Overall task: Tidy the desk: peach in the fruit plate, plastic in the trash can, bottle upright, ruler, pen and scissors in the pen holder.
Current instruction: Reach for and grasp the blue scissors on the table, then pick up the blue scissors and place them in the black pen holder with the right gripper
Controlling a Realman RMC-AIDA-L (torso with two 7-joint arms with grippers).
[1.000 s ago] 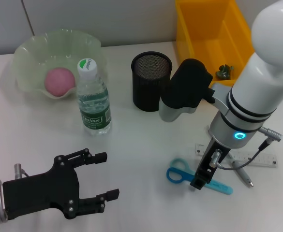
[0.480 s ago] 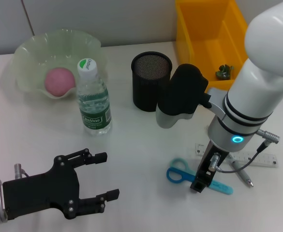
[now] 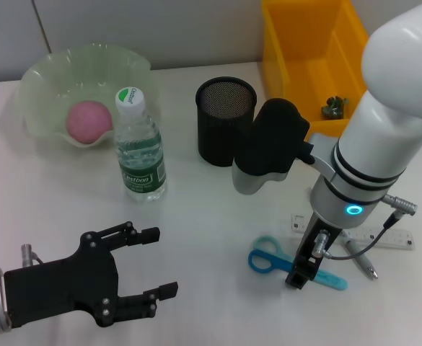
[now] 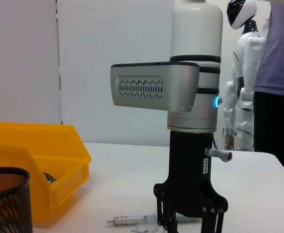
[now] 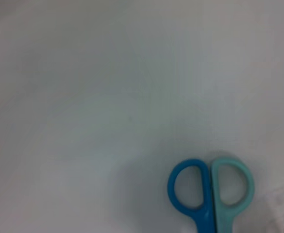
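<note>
Head view shows the right arm reaching down almost vertically over the white desk (image 3: 211, 209), a blue ring light on its wrist, its right gripper (image 3: 301, 272) lowered onto the scissors (image 3: 291, 265). The scissors' blue and teal handle loops lie just to its left, the blade end pokes out to its right. Whether its fingers are spread or pressed together cannot be told. The ruler (image 3: 384, 236) and pen (image 3: 360, 257) lie just to the right of that gripper, on the desk.

Behind it and to the left stands the black mesh pen holder (image 3: 226, 121); farther behind, to the right, is the yellow trash can (image 3: 319, 58) with a small crumpled piece inside.

The left gripper (image 3: 153, 263) hovers low at the near left, arm horizontal, fingers spread and holding nothing. Beyond it the bottle (image 3: 140, 148) stands upright, green print on its white cap, its green label not legible. The peach (image 3: 89, 120) sits in the pale green fruit plate (image 3: 52, 72) behind the bottle.
</note>
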